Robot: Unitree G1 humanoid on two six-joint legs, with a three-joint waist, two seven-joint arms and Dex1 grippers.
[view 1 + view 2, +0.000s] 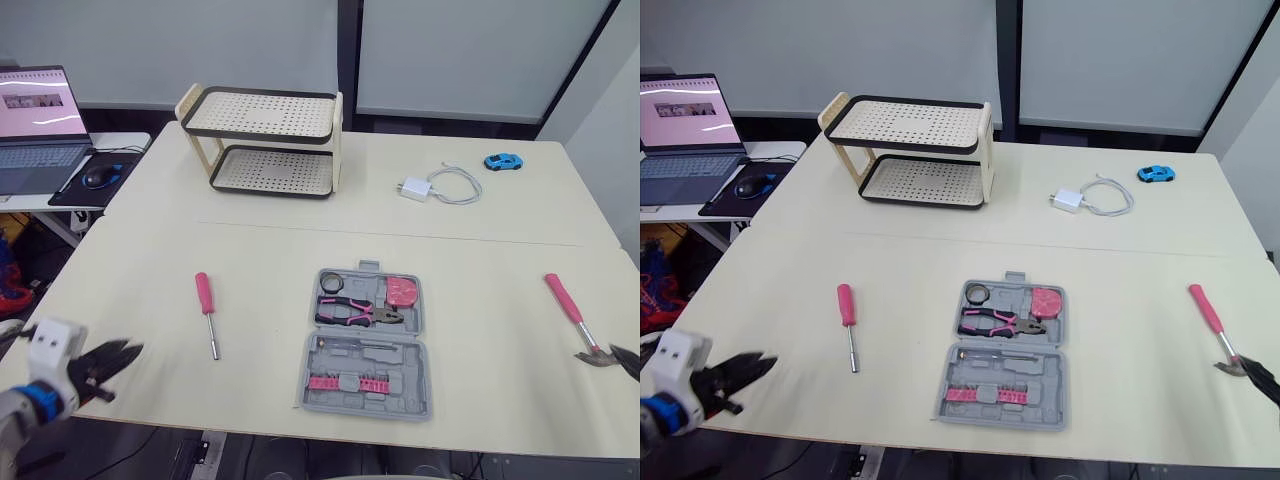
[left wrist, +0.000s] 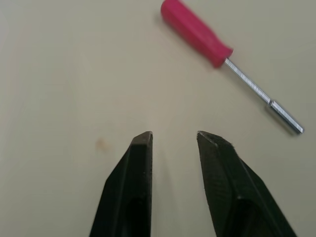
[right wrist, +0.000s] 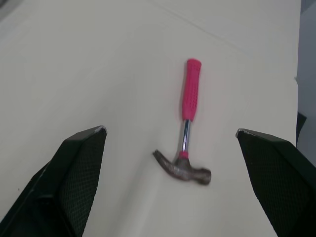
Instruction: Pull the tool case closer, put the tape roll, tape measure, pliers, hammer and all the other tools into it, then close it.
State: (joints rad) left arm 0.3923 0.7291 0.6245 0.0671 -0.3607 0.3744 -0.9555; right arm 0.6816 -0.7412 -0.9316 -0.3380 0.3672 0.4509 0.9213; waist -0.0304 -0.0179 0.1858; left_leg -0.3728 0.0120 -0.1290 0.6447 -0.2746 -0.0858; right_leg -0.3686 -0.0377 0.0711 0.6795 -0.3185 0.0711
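The grey tool case lies open near the table's front edge, at the middle. Its far half holds the tape roll, pink-handled pliers and pink tape measure; its near half holds a row of bits. A pink-handled screwdriver lies left of the case. The pink-handled hammer lies at the far right, head toward me. My left gripper hovers open over the front left table edge, short of the screwdriver. My right gripper is wide open just in front of the hammer.
A two-tier perforated rack stands at the back left. A white charger with cable and a blue toy car lie at the back right. A laptop and mouse sit on a side desk to the left.
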